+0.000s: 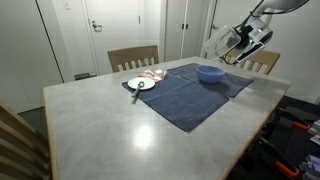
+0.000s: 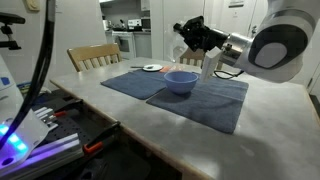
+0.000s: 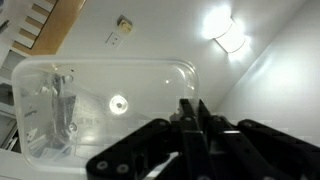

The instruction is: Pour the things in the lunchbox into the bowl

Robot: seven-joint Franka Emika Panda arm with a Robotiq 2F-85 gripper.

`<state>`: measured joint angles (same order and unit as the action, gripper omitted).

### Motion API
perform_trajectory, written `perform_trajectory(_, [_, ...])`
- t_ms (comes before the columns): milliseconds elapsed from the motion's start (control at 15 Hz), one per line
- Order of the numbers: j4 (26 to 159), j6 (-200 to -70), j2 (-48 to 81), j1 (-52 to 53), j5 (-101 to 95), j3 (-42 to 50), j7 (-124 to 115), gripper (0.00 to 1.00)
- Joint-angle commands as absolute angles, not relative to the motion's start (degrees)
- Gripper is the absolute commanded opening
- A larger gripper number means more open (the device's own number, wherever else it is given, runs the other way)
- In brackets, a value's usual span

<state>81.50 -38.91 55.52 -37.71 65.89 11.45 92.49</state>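
The clear plastic lunchbox [image 3: 100, 105] fills the wrist view, turned up toward the ceiling. My gripper [image 3: 190, 118] is shut on its rim. In both exterior views my gripper [image 1: 238, 45] [image 2: 198, 38] holds the lunchbox [image 1: 218, 45] tilted in the air, above and just behind the blue bowl [image 1: 209, 73] [image 2: 180, 81]. The bowl stands on a blue cloth [image 1: 185, 98] [image 2: 205, 98]. A pale, shiny shape lies near the lunchbox's middle in the wrist view; I cannot tell what it is. The bowl's inside is hard to see.
A white round plate [image 1: 141, 84] [image 2: 152, 67] with a utensil sits on the cloth's far end. Wooden chairs [image 1: 133, 57] [image 2: 92, 56] stand around the grey table [image 1: 110, 125]. Cables and gear [image 2: 60, 130] lie beside the table.
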Motion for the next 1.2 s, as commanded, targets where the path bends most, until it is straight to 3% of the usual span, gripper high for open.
perform_trajectory(0, [77.79,-36.43,58.0,-38.97,67.15,10.24,92.3,0.02])
perform_trajectory(1133, [75.73,-36.94,57.64,-38.2,66.45,10.55,90.98,0.02])
